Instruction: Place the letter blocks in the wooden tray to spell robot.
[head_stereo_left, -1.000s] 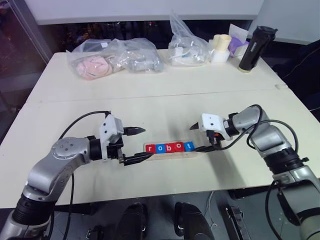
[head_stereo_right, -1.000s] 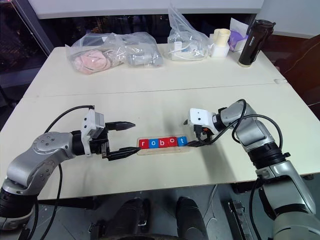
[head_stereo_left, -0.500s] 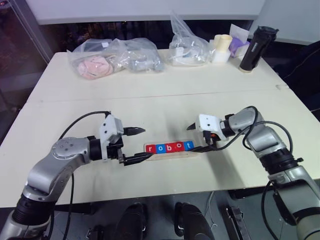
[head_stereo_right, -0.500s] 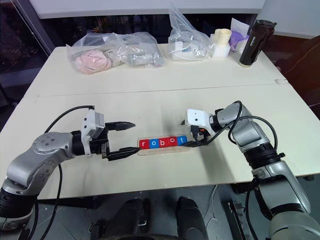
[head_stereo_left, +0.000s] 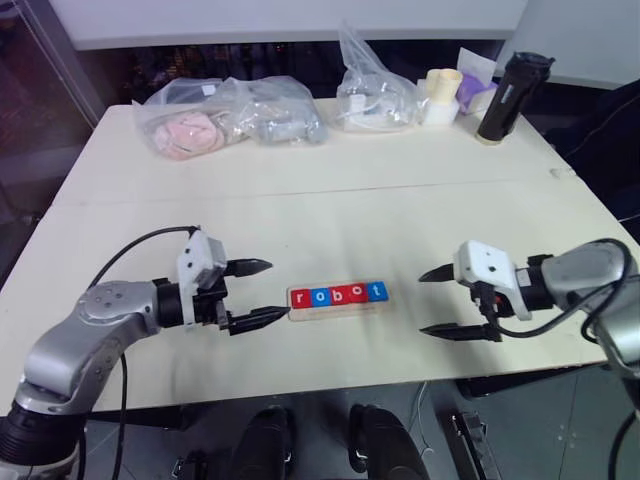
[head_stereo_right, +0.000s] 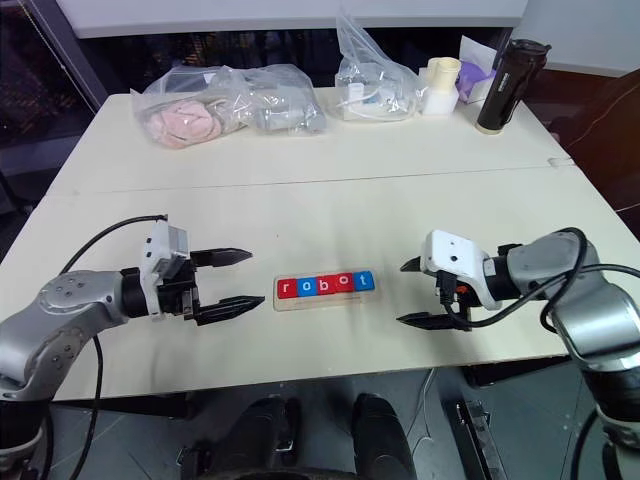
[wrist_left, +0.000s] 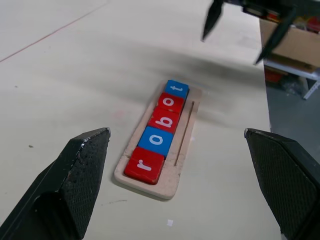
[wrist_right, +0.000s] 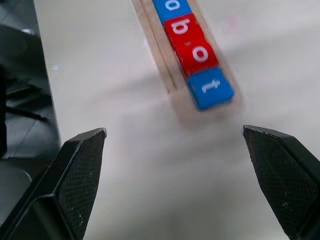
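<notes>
Five letter blocks (head_stereo_left: 338, 295) lie in a row in the wooden tray (head_stereo_left: 337, 309) near the table's front edge, reading r, o, b, o, t in red, blue, red, red, blue. In the left wrist view the same row (wrist_left: 159, 129) sits in the tray (wrist_left: 172, 181); the right wrist view shows its t end (wrist_right: 212, 87). My left gripper (head_stereo_left: 262, 292) hovers open just left of the tray, empty. Well right of the tray, my right gripper (head_stereo_left: 436, 300) is open and empty too.
Along the table's far edge lie clear plastic bags (head_stereo_left: 225, 117) holding pink and grey items, another bag (head_stereo_left: 372, 92), a cream cup (head_stereo_left: 441, 90) and a black bottle (head_stereo_left: 512, 96). The table's front edge (head_stereo_left: 330, 390) runs close below both grippers.
My right gripper has pulled back from the tray's t end, moving right and toward the table's front edge. My left gripper has drawn slightly left, away from the tray. The blocks have stayed in place.
</notes>
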